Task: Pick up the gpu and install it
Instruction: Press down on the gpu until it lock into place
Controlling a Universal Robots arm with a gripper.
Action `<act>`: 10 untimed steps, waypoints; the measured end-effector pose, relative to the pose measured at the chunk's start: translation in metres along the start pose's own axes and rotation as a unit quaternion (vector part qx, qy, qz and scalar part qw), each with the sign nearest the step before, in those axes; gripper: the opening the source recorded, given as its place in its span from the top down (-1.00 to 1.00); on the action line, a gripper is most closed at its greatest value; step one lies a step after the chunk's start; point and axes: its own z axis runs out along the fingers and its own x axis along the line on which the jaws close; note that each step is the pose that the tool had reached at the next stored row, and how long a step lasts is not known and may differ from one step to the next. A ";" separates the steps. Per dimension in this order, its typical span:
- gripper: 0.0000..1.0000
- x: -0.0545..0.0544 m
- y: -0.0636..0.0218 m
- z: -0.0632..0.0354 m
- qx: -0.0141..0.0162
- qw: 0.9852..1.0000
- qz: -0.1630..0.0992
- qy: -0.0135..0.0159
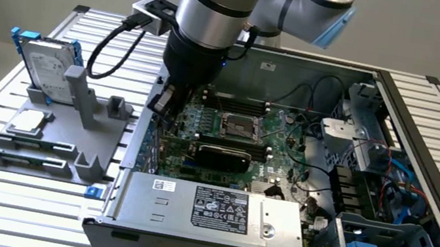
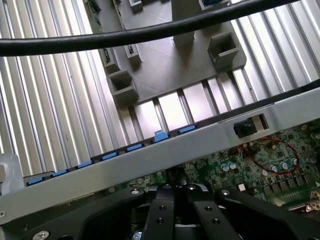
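At the near edge of the exterior view sits the silver power supply (image 1: 211, 210) with its white and black label, closing off the front of the open computer case (image 1: 431, 130). To its right, in the near right corner, is a blue plastic drive bay (image 1: 386, 246). Just behind the power supply the gpu (image 1: 219, 156) lies on the green motherboard (image 1: 284, 167), its black rounded shroud facing the camera, in the near half of the board; nothing grips it.

Farther in is the processor socket (image 1: 237, 125) with long black memory slots (image 1: 236, 104) beyond it. The gripper (image 1: 162, 104) hangs from the arm (image 1: 217, 4) over the case's left wall, near the board's left edge and apart from the gpu. Its fingers are clenched together with nothing between them. The wrist view makes this plain: the black fingers (image 2: 165, 210) meet above the board, just inside the case's grey metal wall (image 2: 200, 142), a detail the exterior view hides behind the arm's body.

The wrist view also shows blue clips (image 2: 160, 136) along the outside of that wall and a black cable (image 2: 125, 37) crossing the slatted table (image 2: 45, 110).

Left of the case in the exterior view, a grey parts stand (image 1: 68, 132) holds a silver hard drive with blue rails (image 1: 44, 62) upright at its far end.
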 end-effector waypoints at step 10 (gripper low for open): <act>0.79 -0.001 -0.0027 -0.0165 -0.004 1.000 0.001 0.001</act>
